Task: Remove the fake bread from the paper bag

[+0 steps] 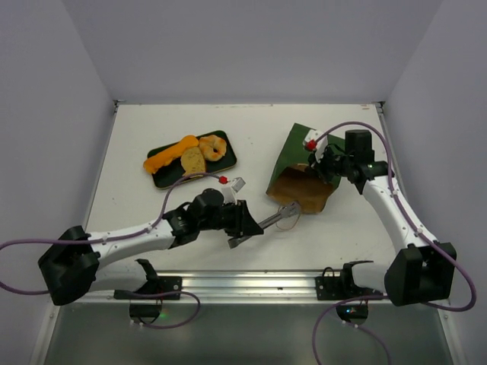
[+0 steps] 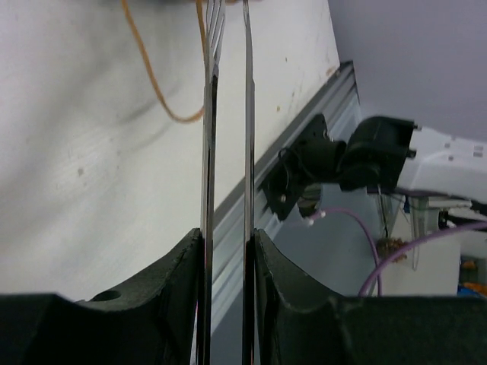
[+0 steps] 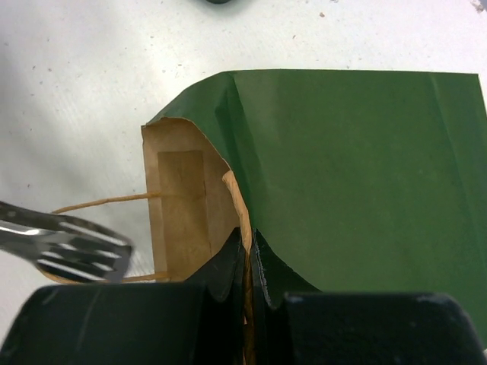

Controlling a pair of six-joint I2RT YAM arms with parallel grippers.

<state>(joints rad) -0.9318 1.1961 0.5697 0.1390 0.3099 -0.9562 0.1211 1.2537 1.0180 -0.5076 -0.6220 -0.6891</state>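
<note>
The paper bag (image 1: 304,163) lies on its side, dark green outside, its brown mouth facing the near left. My right gripper (image 1: 318,163) is shut on the bag's upper rim (image 3: 245,220). My left gripper (image 1: 242,224) is shut on metal tongs (image 1: 278,217), whose tips lie just outside the bag mouth by the twine handle (image 2: 152,84). The tong tips also show in the right wrist view (image 3: 68,247). An orange loaf (image 1: 169,156), a tan slice (image 1: 193,160) and a golden roll (image 1: 214,147) lie on the tray. No bread shows in the visible part of the bag's inside (image 3: 183,205).
The dark green flat tray (image 1: 228,161) sits at the left middle of the table. An aluminium rail (image 1: 251,285) runs along the near edge, with both arm bases on it. Grey walls close in the sides and back.
</note>
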